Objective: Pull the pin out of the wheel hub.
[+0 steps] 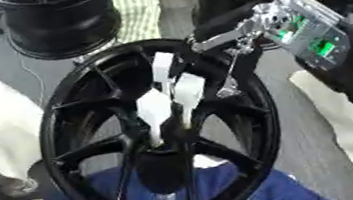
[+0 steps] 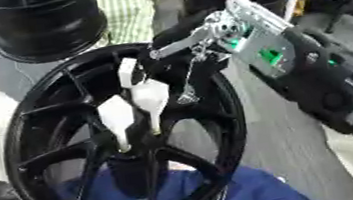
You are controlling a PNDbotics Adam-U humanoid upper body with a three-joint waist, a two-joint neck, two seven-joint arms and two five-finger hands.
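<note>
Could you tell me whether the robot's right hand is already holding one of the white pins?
No, the right hand rests at the black wheel's upper rim, apart from the white pins.

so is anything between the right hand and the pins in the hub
Nothing visible blocks it. The right hand is at the wheel's upper right rim, above and right of the three white pins standing in the hub. Only open air and the spokes lie between them.

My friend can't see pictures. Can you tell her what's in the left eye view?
A black wheel hub stands tilted with three white pins sticking out of its middle. The robot's right hand reaches over its upper rim from the right.
</note>
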